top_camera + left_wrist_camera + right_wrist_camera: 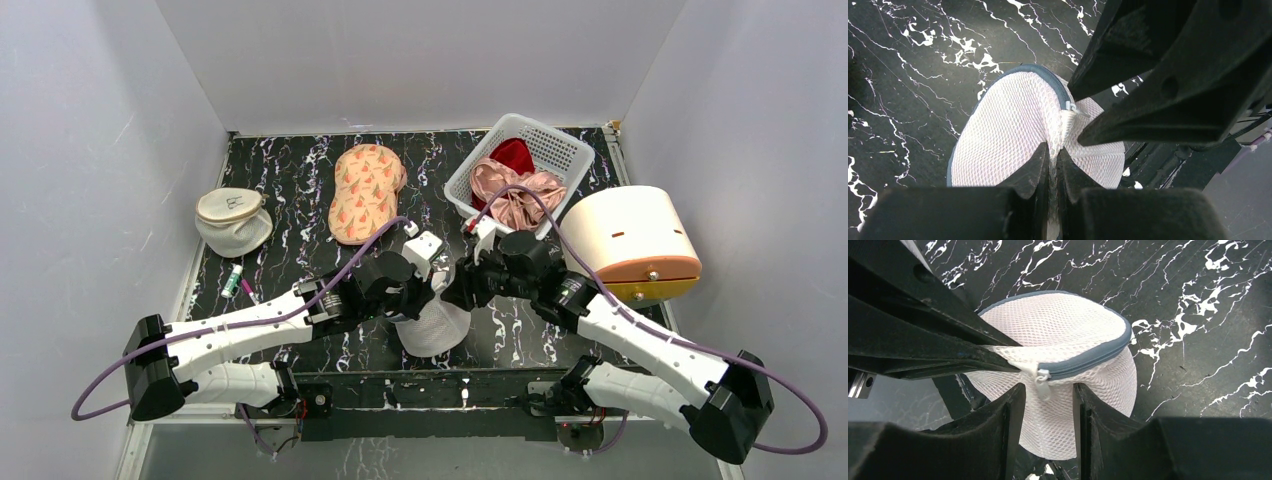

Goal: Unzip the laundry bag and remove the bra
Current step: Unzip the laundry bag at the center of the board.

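Observation:
The laundry bag (432, 328) is a white mesh dome with a grey-blue zip round its rim, held just above the table's near edge between both grippers. My left gripper (1053, 152) is shut on a pinched fold of its mesh (1003, 130), just below the zip's end. My right gripper (1048, 387) is open, with its jaws on either side of the white zip pull (1042, 385), which hangs free between them. The zip (1088, 362) looks closed. The bra is hidden from view. In the top view the two grippers meet at the bag's top, left (428, 288) and right (455, 288).
A second mesh pouch with a cream, marked top (232, 218) lies far left, with a small green-white tube (232, 282) near it. A peach patterned pad (365, 190) lies mid-back. A white basket (560, 150) holds pink satin (515, 195) and red cloth (513, 155). A cream drum (630, 245) stands right.

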Robot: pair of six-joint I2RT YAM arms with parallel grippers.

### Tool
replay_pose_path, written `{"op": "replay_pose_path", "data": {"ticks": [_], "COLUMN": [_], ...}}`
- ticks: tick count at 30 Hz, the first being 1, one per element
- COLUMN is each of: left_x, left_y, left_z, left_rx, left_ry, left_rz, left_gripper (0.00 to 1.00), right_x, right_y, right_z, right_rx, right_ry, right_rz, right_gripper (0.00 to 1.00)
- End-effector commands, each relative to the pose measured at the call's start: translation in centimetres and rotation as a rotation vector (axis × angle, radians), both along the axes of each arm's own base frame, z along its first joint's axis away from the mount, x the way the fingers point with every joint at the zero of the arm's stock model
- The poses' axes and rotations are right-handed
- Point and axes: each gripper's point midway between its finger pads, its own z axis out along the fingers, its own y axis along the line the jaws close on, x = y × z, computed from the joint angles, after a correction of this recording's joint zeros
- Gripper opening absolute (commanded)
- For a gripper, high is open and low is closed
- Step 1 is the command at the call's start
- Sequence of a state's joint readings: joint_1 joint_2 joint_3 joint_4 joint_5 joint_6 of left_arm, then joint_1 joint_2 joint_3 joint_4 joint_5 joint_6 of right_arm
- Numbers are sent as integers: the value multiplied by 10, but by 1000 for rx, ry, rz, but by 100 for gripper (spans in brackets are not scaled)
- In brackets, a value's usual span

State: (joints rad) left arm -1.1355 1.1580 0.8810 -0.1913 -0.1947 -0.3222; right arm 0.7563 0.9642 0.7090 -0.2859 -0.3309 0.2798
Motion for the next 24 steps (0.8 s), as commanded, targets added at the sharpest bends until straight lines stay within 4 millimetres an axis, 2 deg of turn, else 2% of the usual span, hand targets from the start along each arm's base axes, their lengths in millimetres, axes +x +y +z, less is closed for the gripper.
{"op": "replay_pose_path", "data": {"ticks": [1, 3, 9, 24], "left_x": [1, 1, 0, -3], "left_y": [-1, -1, -1, -3], "left_z": [14, 14, 12, 8], "left_rx": [-33, -34, -23, -7], "left_ry": [-5, -4, 4, 12], "left_rz": [20, 20, 10, -14], "left_gripper": [0, 0, 0, 0], "right_x": [10, 10, 15, 12], "right_y": [13, 16, 16, 11], "right_z": [32, 29, 28, 33], "right_rx": [30, 11, -28, -28], "right_ry": [-118, -119, -117, -116], "right_rz": [-21, -30, -69, -80], "right_gripper": [38, 37, 25, 31]}}
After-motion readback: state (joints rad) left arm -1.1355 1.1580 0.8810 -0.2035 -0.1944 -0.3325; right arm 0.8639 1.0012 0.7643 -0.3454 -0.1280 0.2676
